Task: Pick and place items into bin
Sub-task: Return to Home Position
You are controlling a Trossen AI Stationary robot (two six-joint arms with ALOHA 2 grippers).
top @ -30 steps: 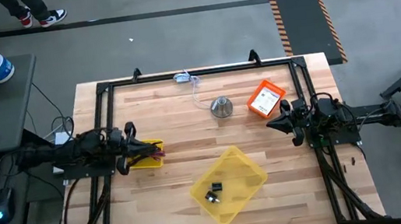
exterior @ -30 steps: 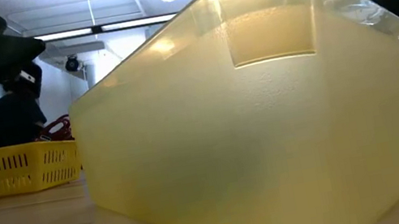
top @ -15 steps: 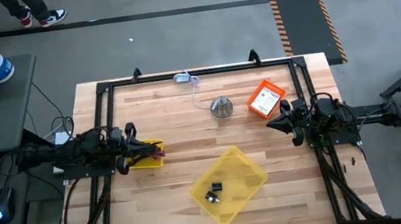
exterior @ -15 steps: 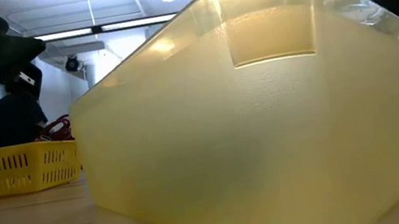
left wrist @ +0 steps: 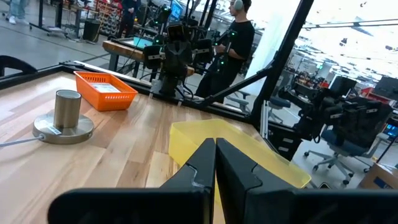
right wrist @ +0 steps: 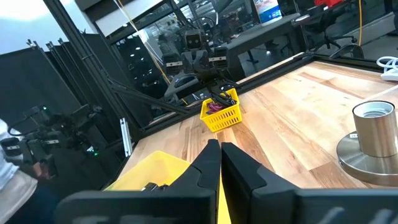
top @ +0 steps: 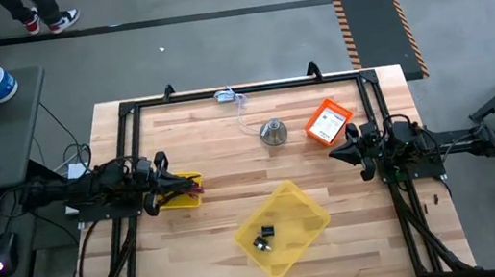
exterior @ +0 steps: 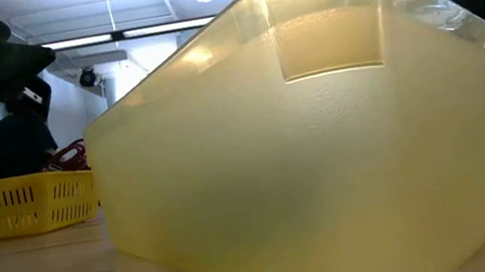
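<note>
Homing; nothing in hand.
Your left gripper point(left wrist: 215, 148), at the left of the table point(top: 207, 125), and right gripper point(right wrist: 219, 150), at its right, are pressed together, empty; settle them slowly, level. Orange bin point(top: 315, 118), far right by the silver cone point(top: 273, 133), holds the white card point(top: 327, 127); it sits skewed, a corner pointing far, long axis unclear.

A silver metal piece point(top: 273, 133) stands upright on the wooden table point(top: 207, 129).

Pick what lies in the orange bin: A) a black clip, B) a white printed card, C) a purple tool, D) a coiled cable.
B: seen from above, a white printed card lies in the orange bin; the black pieces sit in the yellow bin.
</note>
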